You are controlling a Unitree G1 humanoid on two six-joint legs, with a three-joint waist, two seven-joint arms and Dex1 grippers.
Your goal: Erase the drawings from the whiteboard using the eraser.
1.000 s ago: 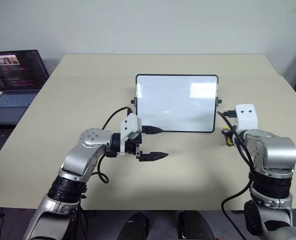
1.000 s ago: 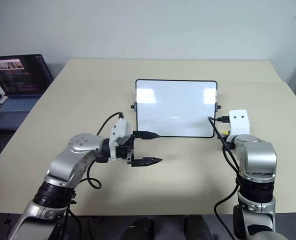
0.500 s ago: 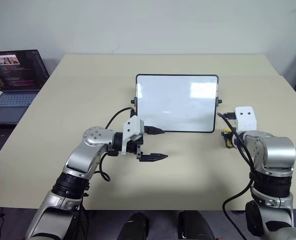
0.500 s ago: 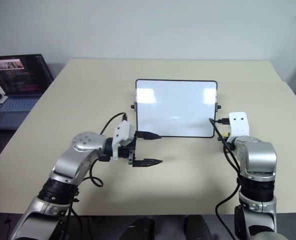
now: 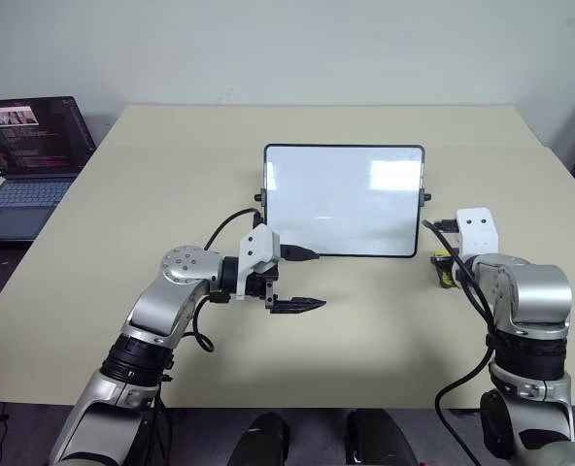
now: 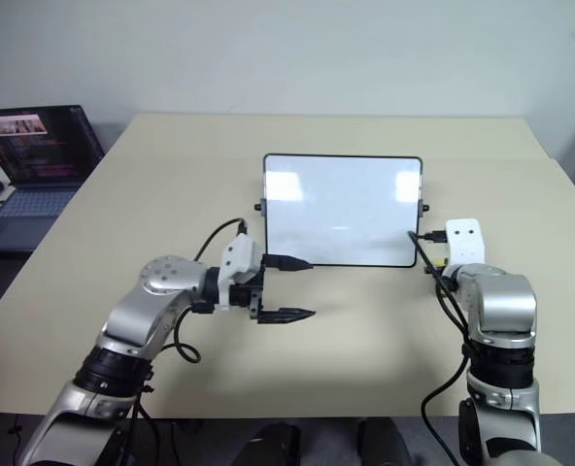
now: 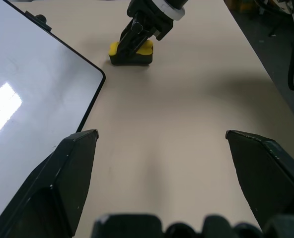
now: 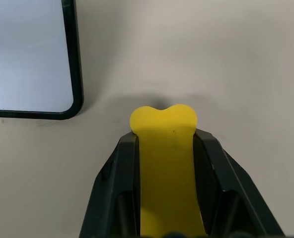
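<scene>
Right fingers [image 8: 164, 148]: clenched on eraser [image 8: 166, 163], on tabletop [image 5: 365, 330] beside board [image 5: 344, 199] corner
Left fingers [image 7: 82, 168]: released, empty, before board's near edge
Board: looks clean

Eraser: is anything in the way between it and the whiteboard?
Nothing visible. The eraser sits clamped in the right gripper, just off the whiteboard's near right corner, with only bare table between them. The left gripper, jaws open, hovers by the board's other near corner, out of that path.
</scene>
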